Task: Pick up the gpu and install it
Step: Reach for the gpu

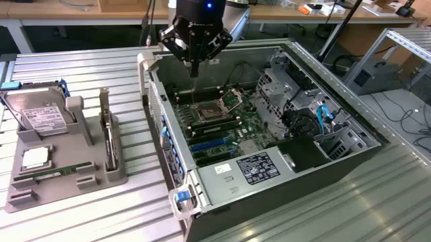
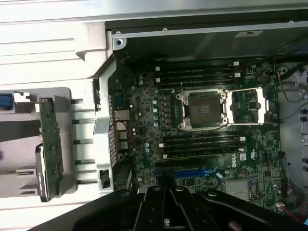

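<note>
Gripper (image 2: 166, 204) fingers, black, lie closest to the wrist camera, jaws pressed together on nothing. From outside, the gripper (image 1: 194, 70) hangs over the far end of the open computer case (image 1: 289, 199), above the motherboard (image 2: 144, 106) and near the processor socket (image 2: 207, 108). The gpu (image 1: 106, 133) stands on its long edge in a slot of the grey holder (image 1: 67, 189). That holder sits on the slatted metal worktop (image 1: 101, 222) toward the edge at the exterior view's left, just beside the case wall and well apart from the gripper. A hard drive (image 1: 40, 118) leans in the same holder, on the side away from the case.

Step in hand, as judged: the approach to the pick. It is done well if the jaws part before descending and straddle the card's upper edge near mid-length. They should close across its thin faces rather than on the bracket, then draw it straight up so it does not bind in the slot.

Appearance of the gpu (image 2: 48, 139): thin and flat, with a green circuit board dotted with small parts and a darker body along one side. A narrow silver bracket rises at the end farther from the exterior camera.
</note>
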